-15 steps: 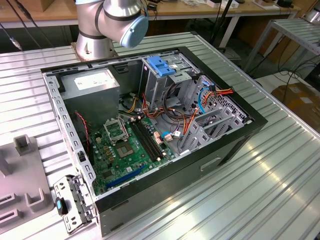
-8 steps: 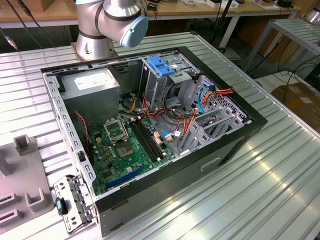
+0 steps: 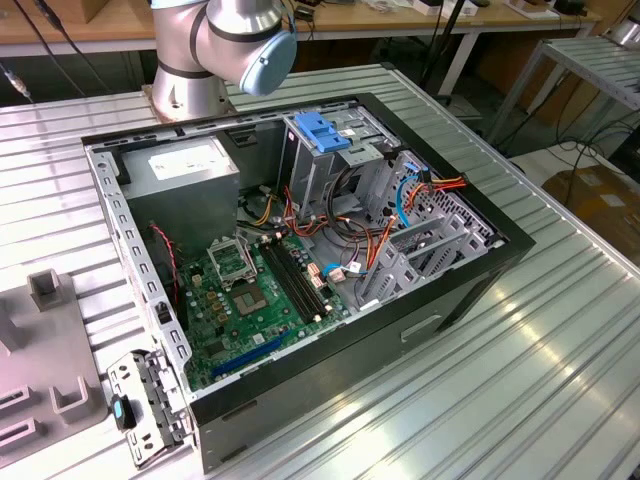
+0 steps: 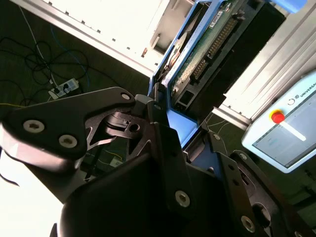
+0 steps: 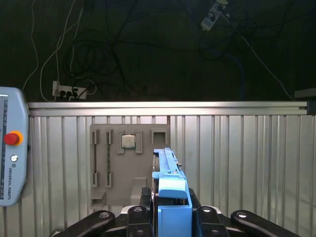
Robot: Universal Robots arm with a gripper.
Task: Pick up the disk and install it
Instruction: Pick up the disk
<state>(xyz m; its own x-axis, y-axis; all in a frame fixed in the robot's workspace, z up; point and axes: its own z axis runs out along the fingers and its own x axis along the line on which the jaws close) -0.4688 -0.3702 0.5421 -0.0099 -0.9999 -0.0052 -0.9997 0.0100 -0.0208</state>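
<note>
Disk [image 5: 167, 168] clamped in my gripper [image 5: 171, 213], off the table.
My fingers [image 5: 213, 217] are closed on the disk's blue end tab; its blue rails run away from me, edge-on in the first wrist view, in front of the grey fixture plate [image 5: 101, 168] that carries a processor chip [image 5: 129, 141] on the ribbed metal table [image 5: 237, 158]; in the second wrist view the disk's green circuit board [image 4: 205, 44] faces the camera; a teach pendant [image 5: 10, 148] lies on the table; in the exterior view the open computer case [image 3: 470, 290] sits beside my arm's base [image 3: 215, 50].
</note>
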